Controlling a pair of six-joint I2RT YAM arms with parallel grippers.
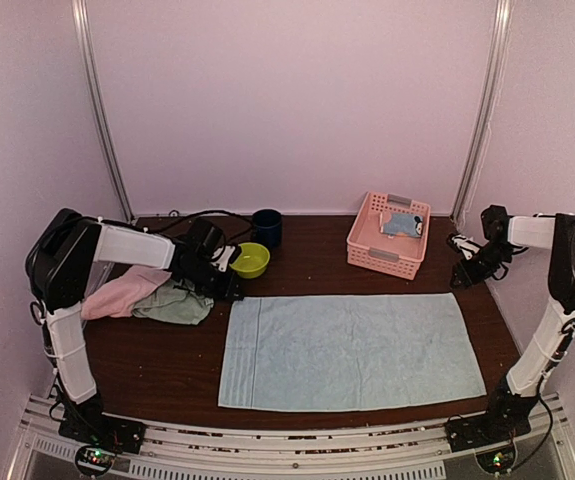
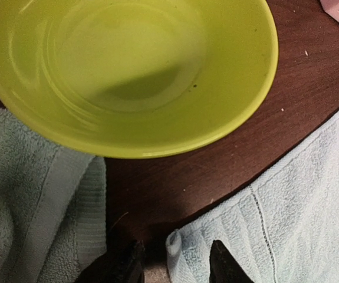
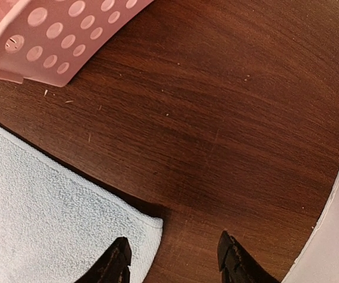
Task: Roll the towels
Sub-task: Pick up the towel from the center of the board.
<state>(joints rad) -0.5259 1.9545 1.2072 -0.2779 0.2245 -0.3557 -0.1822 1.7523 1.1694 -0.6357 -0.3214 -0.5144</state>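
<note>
**Dark wood surface (image 1: 167, 370), pale blue towel (image 1: 352, 350) flat, far corners in reach**

It lies spread across mid-surface. The mint green towel (image 1: 174, 303) and pink towel (image 1: 122, 293) sit heaped at left, and the patterned towel (image 1: 403, 224) is in the pink basket (image 1: 364, 235). My left end effector (image 2: 174, 266) stands part open, the towel's far-left corner poking up between its fingers, not pinched. The right end effector (image 3: 175, 268) is part open and empty, the far-right corner just beside one finger. I judge this terry light and limp: it will sag and bunch rather than slide. Best hold is the hem at both far corners, taken evenly so the roll starts straight.
</note>
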